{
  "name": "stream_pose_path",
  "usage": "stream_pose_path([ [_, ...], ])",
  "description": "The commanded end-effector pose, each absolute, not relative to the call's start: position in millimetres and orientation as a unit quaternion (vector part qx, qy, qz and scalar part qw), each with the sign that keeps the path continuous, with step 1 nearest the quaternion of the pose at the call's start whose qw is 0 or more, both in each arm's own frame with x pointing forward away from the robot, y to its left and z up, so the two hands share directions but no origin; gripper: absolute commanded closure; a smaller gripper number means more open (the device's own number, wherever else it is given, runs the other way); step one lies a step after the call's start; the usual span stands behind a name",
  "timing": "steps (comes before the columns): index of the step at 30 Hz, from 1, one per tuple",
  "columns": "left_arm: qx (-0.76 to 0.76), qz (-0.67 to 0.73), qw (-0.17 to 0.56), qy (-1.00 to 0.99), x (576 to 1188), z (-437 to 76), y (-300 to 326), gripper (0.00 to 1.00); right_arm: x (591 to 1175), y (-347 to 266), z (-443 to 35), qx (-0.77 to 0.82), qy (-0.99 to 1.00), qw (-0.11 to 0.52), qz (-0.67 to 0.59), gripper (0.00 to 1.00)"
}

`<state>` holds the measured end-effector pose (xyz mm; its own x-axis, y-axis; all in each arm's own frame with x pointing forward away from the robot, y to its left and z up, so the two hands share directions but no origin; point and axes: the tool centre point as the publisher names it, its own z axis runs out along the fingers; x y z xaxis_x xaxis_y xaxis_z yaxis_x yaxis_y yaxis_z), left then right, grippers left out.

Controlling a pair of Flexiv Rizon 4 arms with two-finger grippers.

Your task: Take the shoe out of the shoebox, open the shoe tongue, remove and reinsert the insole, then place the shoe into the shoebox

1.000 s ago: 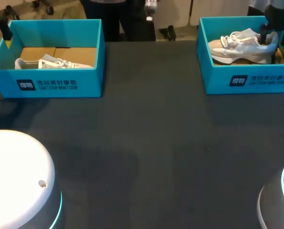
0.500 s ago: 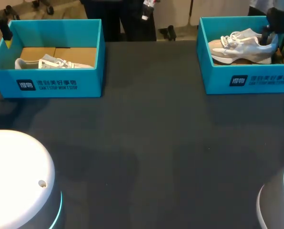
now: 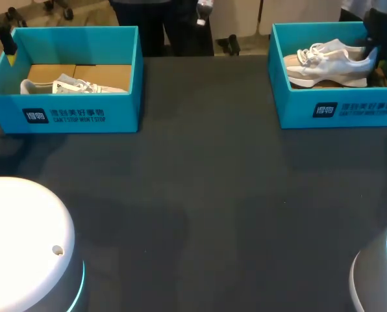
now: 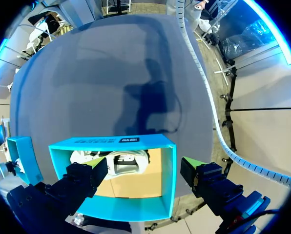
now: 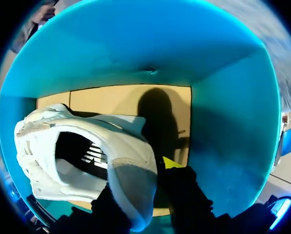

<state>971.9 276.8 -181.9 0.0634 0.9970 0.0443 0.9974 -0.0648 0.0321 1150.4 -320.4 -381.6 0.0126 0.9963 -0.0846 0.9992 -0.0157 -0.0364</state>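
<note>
Right shoebox [image 3: 336,107], far right of table [image 3: 200,195]: white shoe [image 3: 326,62] is inside, toe toward the table's middle. The heel end looks flat on the cardboard floor.

Right gripper [image 5: 148,187] is down in that box, fingers clamped on the heel from 2 sides.

Left gripper [image 4: 144,178] hangs over left shoebox [image 3: 63,114], fingers spread wide with nothing between them. A second shoe [image 3: 70,86] lies flat in that box.

Progress, as judged: step 1 only just begun. The shoe is gripped but not yet clear of the box walls. Left to do: lift-out, opening the tongue, insole out and back in, return to box.
</note>
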Motion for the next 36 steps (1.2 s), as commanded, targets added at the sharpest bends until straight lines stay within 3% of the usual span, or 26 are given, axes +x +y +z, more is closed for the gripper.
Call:
stream_pose_path([
  [1, -0.729, -0.028, 0.005, -0.684, 971.7, -181.3, 276.8, 0.0, 1154.2, -318.0, -376.7, 0.713, 0.699, -0.002, -0.061, 1.0],
  [23, -0.729, -0.028, 0.005, -0.684, 971.7, -181.3, 276.8, 0.0, 1150.6, -343.7, -337.0, 0.722, 0.688, 0.053, -0.057, 1.0],
  [36, -0.729, -0.028, 0.005, -0.684, 971.7, -181.3, 276.8, 0.0, 1144.8, -351.3, -275.0, 0.727, 0.68, 0.079, -0.046, 1.0],
])
